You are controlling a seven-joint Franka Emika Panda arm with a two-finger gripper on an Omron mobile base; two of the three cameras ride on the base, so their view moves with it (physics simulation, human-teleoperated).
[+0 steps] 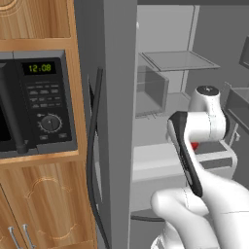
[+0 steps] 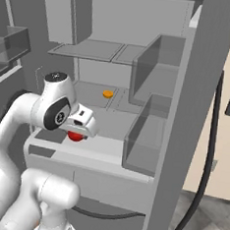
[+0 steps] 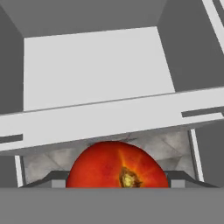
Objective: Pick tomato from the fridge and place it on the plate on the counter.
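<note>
One tomato (image 3: pixel 117 165) is held in the gripper (image 2: pixel 77 133), at the front of the fridge (image 1: pixel 119 121) below the shelves. The step looks like the pick. Next would be carrying it to the plate on the counter. Left of the fridge, a microwave (image 1: pixel 39 104) clock reads 12:08.

The tomato (image 2: pixel 75 136) hangs in the pincer's grip at the front of the fridge, a microwave (image 1: pixel 36 102) left of the fridge.
</note>
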